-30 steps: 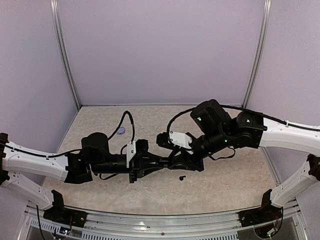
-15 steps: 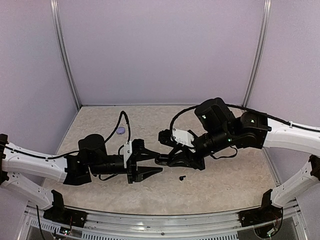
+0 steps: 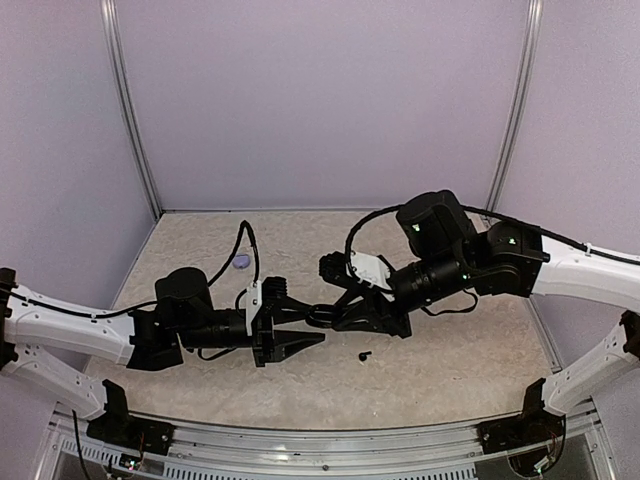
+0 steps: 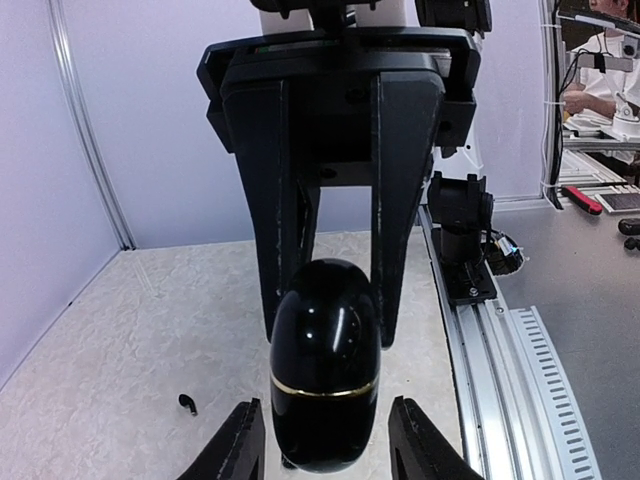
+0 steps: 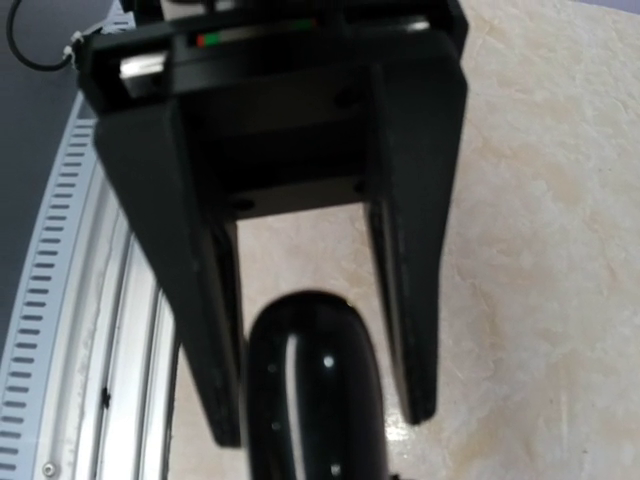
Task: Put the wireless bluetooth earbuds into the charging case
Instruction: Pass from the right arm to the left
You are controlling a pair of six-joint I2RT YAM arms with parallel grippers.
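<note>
A glossy black charging case (image 4: 325, 370) with a thin gold seam is closed and held in the air; it also shows in the right wrist view (image 5: 315, 400). My right gripper (image 3: 332, 317) is shut on its far end, its fingers (image 4: 285, 230) flanking it. My left gripper (image 3: 298, 328) is open, with its fingertips (image 4: 240, 445) on either side of the case's near end and not touching it. One black earbud (image 3: 363, 355) lies on the table below; it also shows in the left wrist view (image 4: 187, 403). The other earbud shows there too, partly behind the case.
A small lilac round object (image 3: 241, 262) lies at the back left of the table, near the left arm's cable. The metal rail (image 4: 520, 380) runs along the table's near edge. Pale walls close in the back and both sides.
One second ago both grippers were meshed together at the case. The left gripper has opened its jaws. The right gripper keeps the case and has shifted slightly.
</note>
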